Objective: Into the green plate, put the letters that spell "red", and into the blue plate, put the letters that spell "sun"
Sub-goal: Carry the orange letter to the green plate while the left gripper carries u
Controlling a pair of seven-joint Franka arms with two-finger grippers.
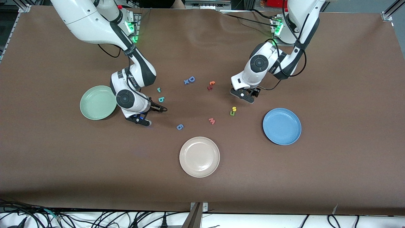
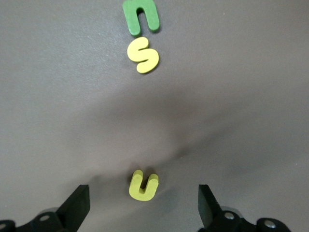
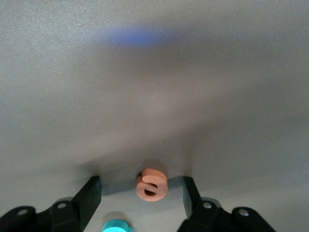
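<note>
While the left gripper point(image 1: 247, 96) hangs low over the table with its jaws spread wide, the yellow "n" point(image 2: 143, 185) lies flat on the cloth in the gap between its fingers point(image 2: 77, 205), touched by neither. Out ahead of that gripper, nearer the front camera, the yellow "s" point(image 2: 143, 55) and the dark green "u" point(image 2: 140, 16) lie just beside each other, well apart from the blue plate point(image 1: 282, 126), which sits nearer the front camera than the left gripper and toward the left arm's end of the table.

The right gripper point(image 1: 148, 114) is down at the table just beside the green plate point(image 1: 98, 102). In the right wrist view its fingers point(image 3: 91, 195) stand on either side of the orange "e" point(image 3: 152, 184), partly open with a small gap on each side, so the letter is framed but not gripped. A teal piece point(image 3: 117, 226) shows at that view's edge under the gripper; which letter it is cannot be told there. In the front view the teal "r" point(image 1: 158, 90) and the teal "d" point(image 1: 161, 99) lie just beside the right gripper, farther from the front camera than it. Neither plate holds a letter.
</note>
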